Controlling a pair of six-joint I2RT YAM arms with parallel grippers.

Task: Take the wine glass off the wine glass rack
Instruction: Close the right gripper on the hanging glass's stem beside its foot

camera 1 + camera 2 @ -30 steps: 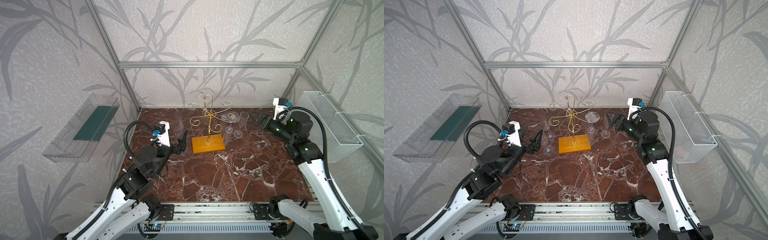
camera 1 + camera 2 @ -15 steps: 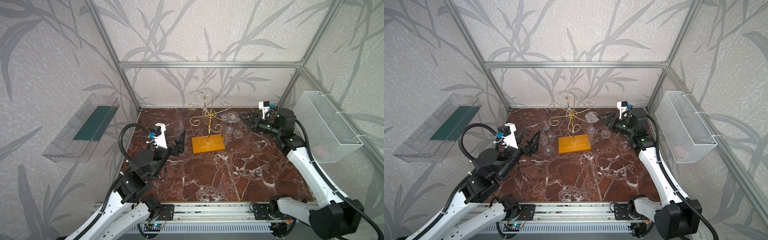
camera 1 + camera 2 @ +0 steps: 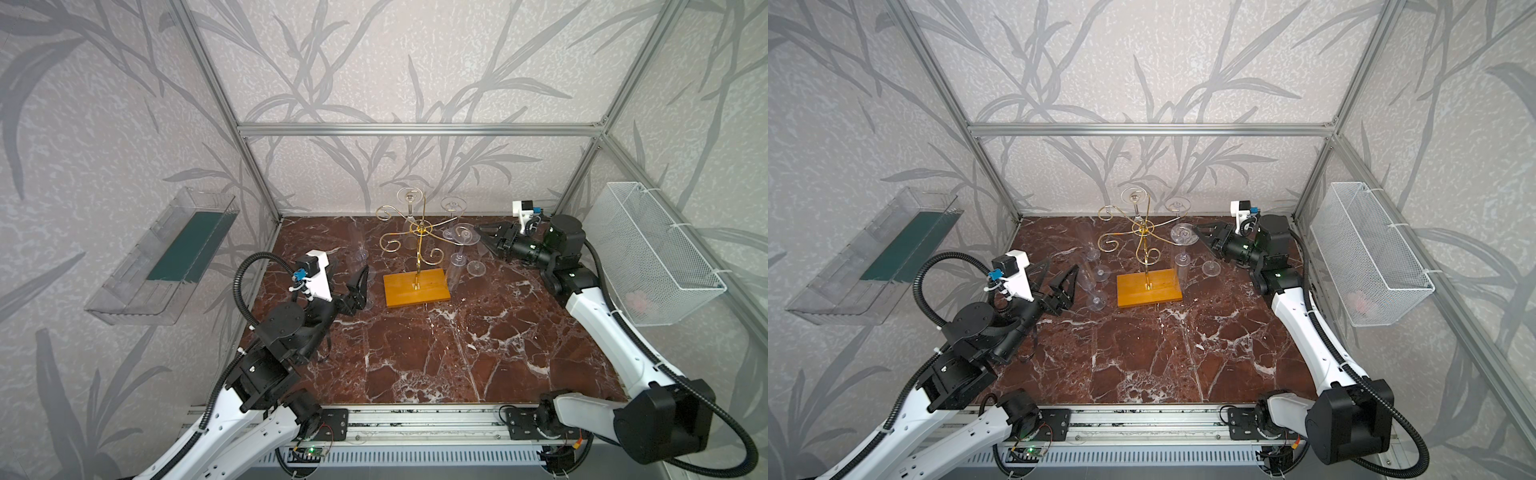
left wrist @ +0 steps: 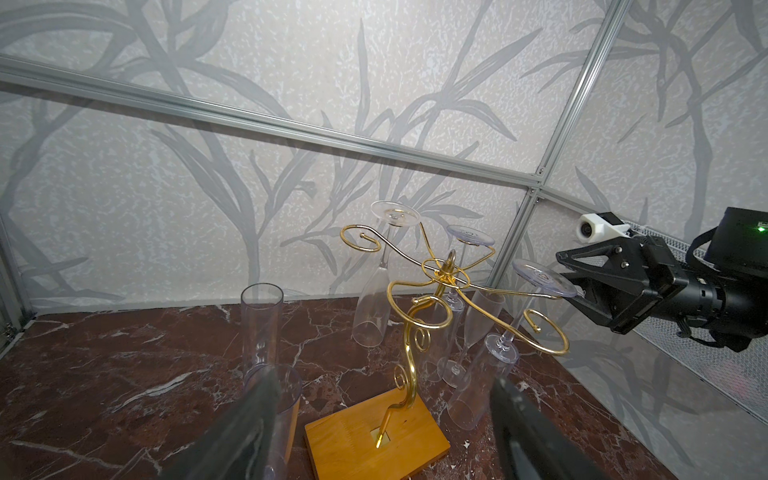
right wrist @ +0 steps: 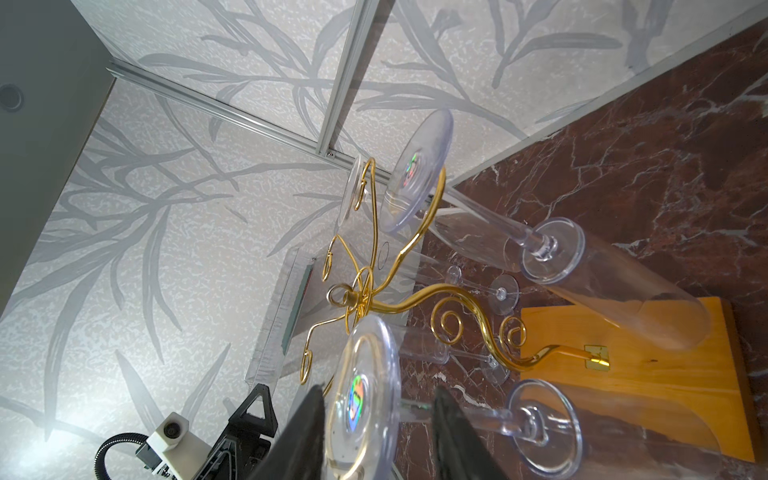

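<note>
Here, the clear wine glass hangs upside down from an arm of the thin gold wire rack, whose orange-yellow wooden base stands on the red marble surface. Its foot is up and its mouth down, the long axis near vertical and leaning slightly. The right claw brackets the foot, jaws partly apart with a gap showing. The left claw stands wide open and empty, left of the base.
</note>
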